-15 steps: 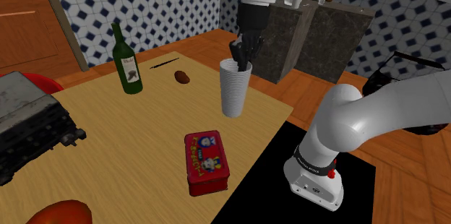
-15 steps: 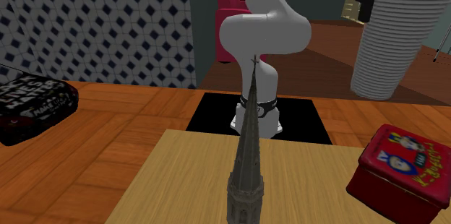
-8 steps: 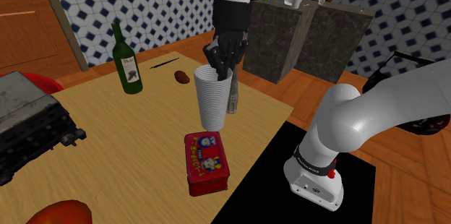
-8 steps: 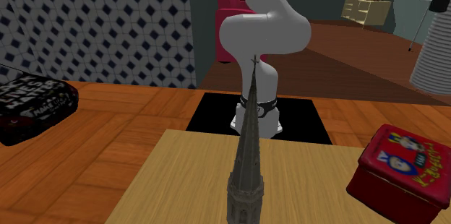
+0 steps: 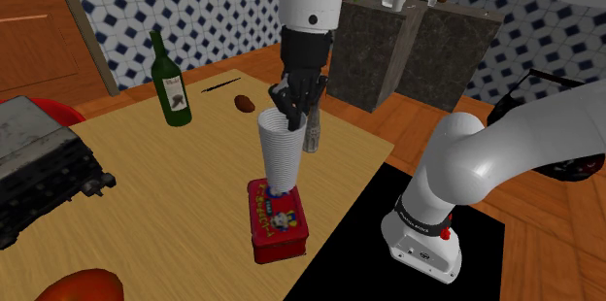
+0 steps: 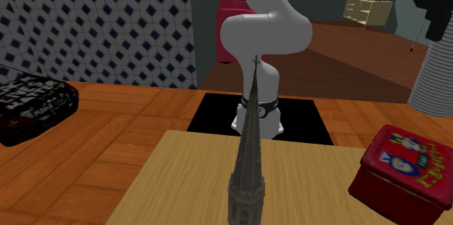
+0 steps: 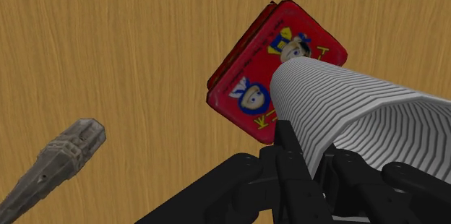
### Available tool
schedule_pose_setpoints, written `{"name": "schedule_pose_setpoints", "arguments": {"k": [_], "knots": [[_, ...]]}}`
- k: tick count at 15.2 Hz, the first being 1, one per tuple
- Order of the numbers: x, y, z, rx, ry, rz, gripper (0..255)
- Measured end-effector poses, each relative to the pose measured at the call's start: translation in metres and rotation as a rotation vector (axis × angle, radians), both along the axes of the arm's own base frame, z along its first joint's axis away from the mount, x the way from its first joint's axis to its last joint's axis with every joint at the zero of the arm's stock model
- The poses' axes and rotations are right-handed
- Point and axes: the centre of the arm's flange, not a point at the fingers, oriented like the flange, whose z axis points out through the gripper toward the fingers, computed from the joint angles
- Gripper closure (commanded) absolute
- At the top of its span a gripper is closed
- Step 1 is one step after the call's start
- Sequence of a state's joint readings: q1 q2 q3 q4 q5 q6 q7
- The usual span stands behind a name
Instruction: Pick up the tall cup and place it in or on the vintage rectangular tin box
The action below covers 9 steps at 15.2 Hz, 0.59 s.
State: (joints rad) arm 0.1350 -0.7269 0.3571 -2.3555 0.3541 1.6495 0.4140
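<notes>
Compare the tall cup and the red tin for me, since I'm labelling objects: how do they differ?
The cup is plain white and ribbed; the tin is red with cartoon figures on its lid. The cup is tall, round and upright; the tin is low, rectangular and flat. The claw grips the cup by its rim above the tin; the tin rests on the table. Both are over the same table.

The white arm (image 5: 466, 163) rises from its base, bends at a bulky elbow and arches high overhead before its forearm drops straight down. The black hand (image 5: 294, 105) points downward, fingers closed on the rim of the tall cup (image 5: 280, 153).
</notes>
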Motion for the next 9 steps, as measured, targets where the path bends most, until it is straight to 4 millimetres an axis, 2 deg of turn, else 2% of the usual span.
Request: {"name": "schedule_pose_setpoints", "arguments": {"k": [9], "knots": [[0.001,0.0,-0.047,0.0,0.0,0.0,255]]}}
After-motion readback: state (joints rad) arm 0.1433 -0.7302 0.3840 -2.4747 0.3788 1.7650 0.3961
